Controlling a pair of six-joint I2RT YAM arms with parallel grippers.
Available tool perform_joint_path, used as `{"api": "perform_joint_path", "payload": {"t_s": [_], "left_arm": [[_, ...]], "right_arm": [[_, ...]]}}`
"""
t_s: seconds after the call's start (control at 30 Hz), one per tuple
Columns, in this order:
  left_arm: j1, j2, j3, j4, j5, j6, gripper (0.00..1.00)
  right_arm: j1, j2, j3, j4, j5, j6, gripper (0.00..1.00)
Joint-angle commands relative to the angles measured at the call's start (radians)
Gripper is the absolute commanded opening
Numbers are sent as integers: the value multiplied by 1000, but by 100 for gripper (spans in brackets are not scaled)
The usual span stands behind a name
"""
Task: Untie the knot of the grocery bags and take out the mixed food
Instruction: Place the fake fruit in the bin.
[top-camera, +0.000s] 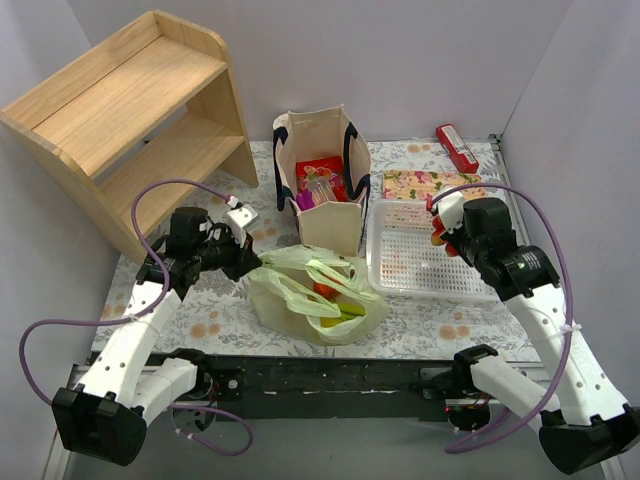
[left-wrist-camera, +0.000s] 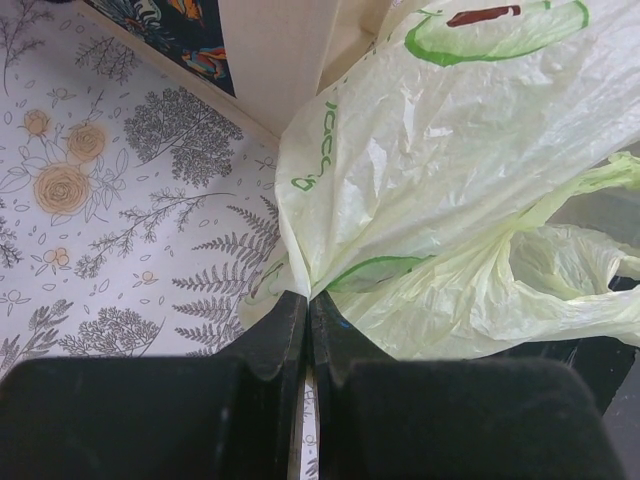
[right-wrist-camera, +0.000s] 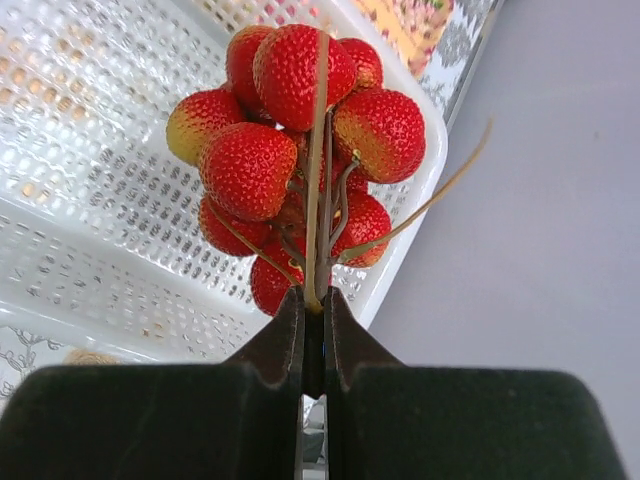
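The pale green plastic grocery bag (top-camera: 300, 300) lies crumpled at the table's middle with its mouth open. Red, yellow and green food (top-camera: 335, 303) shows inside it. I see no knot; its handle loops lie loose. My left gripper (top-camera: 248, 263) is shut on a pinch of the bag's film (left-wrist-camera: 400, 170) at its left edge, fingertips meeting (left-wrist-camera: 308, 298). The beige tote (top-camera: 325, 225) behind holds red and purple packets (top-camera: 318, 168). My right gripper (right-wrist-camera: 315, 298) is shut on the stems of a strawberry bunch (right-wrist-camera: 290, 130), held over the white basket (right-wrist-camera: 90, 170).
A wooden shelf (top-camera: 130, 110) stands at the back left. The white slotted basket (top-camera: 420, 255) sits right of the tote, with a floral box (top-camera: 425, 183) and a red box (top-camera: 457, 147) behind it. The grey wall is close on the right.
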Motion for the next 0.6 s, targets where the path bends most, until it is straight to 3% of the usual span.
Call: {"api": "perform_joint_path", "payload": {"t_s": [0.0,0.27,0.4,0.57], "left_arm": [[6,-40,8,16,15,32,0],[4,-83,-24,-7,32,34,0],[4,-100,-49,-8,98,-10,1],[6,-88,-46,-10,124,-17,1]], "right_arm": [[-152,69,30,45,-64,-56,1],[-249,230,223,-102,-282,-99,1],[-263,247,206,-114,-361,-190,1],[-283,299,174,-136,-347,-241,1]]}}
